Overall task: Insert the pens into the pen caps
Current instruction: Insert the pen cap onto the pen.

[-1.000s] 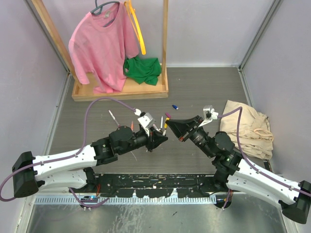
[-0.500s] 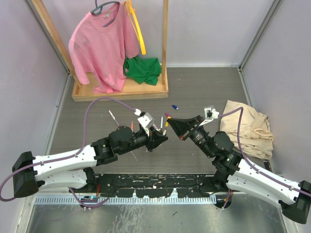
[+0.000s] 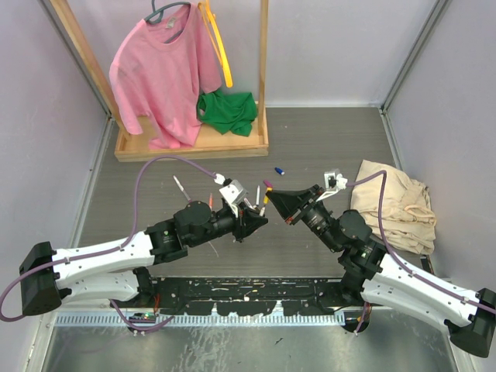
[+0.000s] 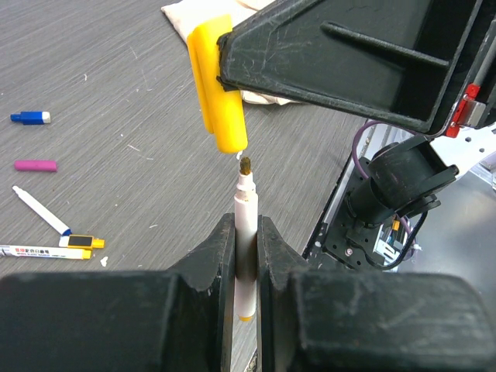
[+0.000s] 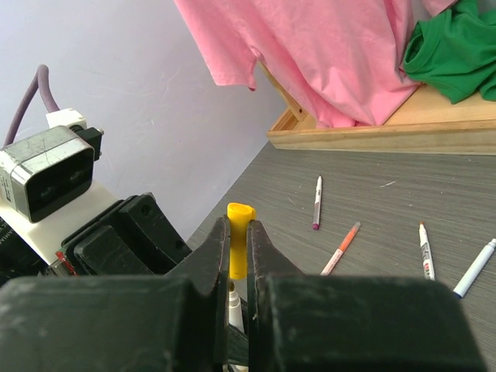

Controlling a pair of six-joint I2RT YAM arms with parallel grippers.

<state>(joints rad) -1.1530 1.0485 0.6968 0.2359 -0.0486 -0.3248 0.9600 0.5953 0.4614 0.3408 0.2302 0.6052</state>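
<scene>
Yellow cap [image 4: 219, 85] is pinched in the right gripper [image 5: 236, 252], its mouth just short of the tip of the white pen [image 4: 246, 203], which the left gripper [image 4: 246, 256] clamps above the middle of the table [image 3: 325, 139]. Nothing has visibly shifted over the last second: the alignment holds, and the insertion is judged not yet made.

The pen cap [image 4: 219, 85] is bright yellow. The pen [image 4: 246, 225] below it has a white barrel and a dark olive tip. In the left wrist view, at 9 o'clock, lie a blue cap [image 4: 29, 118] with a white end and a plain magenta cap [image 4: 36, 165]. The table [image 3: 325, 147] is dark grey with fine wood-grain streaks. From above, a pink shirt [image 3: 163, 70] hangs at 11 o'clock, a green cloth [image 3: 227, 111] lies at 12, and a beige cloth [image 3: 395, 203] at 3.
</scene>
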